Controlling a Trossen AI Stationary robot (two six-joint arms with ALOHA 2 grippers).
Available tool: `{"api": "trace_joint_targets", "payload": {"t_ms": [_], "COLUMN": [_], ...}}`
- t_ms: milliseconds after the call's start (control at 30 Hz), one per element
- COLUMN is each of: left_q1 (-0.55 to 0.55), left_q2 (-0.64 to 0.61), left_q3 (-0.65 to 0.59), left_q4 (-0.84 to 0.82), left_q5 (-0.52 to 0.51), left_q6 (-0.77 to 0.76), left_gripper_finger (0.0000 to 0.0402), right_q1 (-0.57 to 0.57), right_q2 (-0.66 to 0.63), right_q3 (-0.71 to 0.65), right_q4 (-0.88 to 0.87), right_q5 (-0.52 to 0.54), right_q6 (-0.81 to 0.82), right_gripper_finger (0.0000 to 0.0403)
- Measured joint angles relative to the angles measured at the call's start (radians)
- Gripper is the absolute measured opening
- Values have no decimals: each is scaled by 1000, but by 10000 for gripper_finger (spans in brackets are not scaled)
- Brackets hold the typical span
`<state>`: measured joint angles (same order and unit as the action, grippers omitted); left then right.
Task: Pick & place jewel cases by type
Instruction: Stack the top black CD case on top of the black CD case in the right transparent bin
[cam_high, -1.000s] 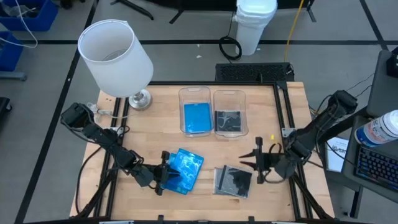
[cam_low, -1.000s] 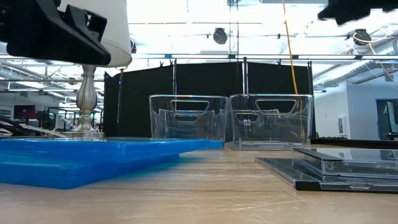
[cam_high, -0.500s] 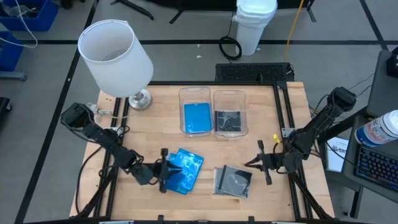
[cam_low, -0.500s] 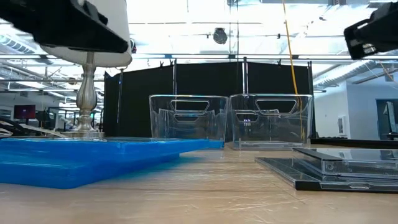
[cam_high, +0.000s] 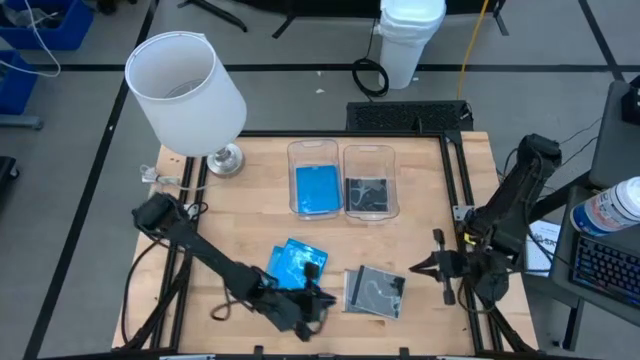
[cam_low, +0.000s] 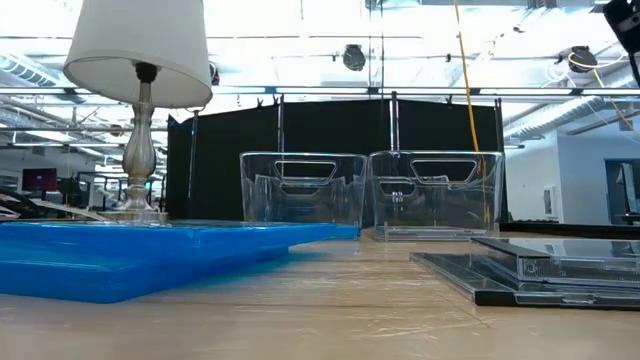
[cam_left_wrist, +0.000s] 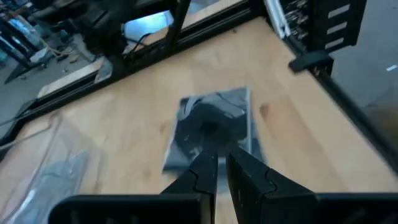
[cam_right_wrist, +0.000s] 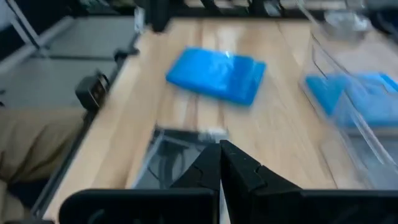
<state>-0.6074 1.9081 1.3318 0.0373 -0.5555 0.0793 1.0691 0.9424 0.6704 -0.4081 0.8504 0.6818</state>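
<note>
my counter (cam_high: 240, 230) is pale blond wood with a darker grain running through it, framed by black rails. the loose blue jewel cases (cam_high: 297, 272) are a bright cyan-blue with whitish markings on top, and there's another of the same blue inside the left clear bin (cam_high: 313, 152). the grey jewel cases (cam_high: 374, 292) are dark smoky grey and see-through with pale smudgy reflections, same look as the one inside the right clear bin (cam_high: 369, 153). both my arms are black, my left hand (cam_high: 312, 308) and my right hand (cam_high: 434, 268) too. the lamp (cam_high: 186, 88) has a plain white shade on a silvery metal base.
</note>
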Motion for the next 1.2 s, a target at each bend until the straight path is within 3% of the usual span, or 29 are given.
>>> {"api": "trace_joint_targets", "payload": {"t_ms": [133, 300, 500, 633, 767, 900, 1200], "left_q1": [21, 37, 36, 39, 44, 53, 65], "left_q2": [123, 272, 376, 380, 380, 380, 380], "left_q3": [153, 298, 410, 414, 414, 414, 413], "left_q4": [-70, -119, -125, -143, -176, -225, -282], "left_q5": [-12, -10, 6, 14, 43, 137, 159], "left_q6": [22, 44, 88, 115, 103, 102, 159], "left_gripper_finger": [42, 44, 94, 136, 166, 182, 176], "right_q1": [-2, -16, -20, -21, -28, -52, -160], "right_q2": [0, 0, 0, 0, 0, 0, 0], "right_q3": [47, 14, -69, -145, -204, -252, -272], "right_q4": [-213, -258, -128, 50, 91, 89, 93], "right_q5": [-104, -275, -339, -358, -334, -360, -436], "right_q6": [192, 344, 502, 541, 614, 657, 696], "right_gripper_finger": [0, 3, 27, 47, 69, 109, 232]}}
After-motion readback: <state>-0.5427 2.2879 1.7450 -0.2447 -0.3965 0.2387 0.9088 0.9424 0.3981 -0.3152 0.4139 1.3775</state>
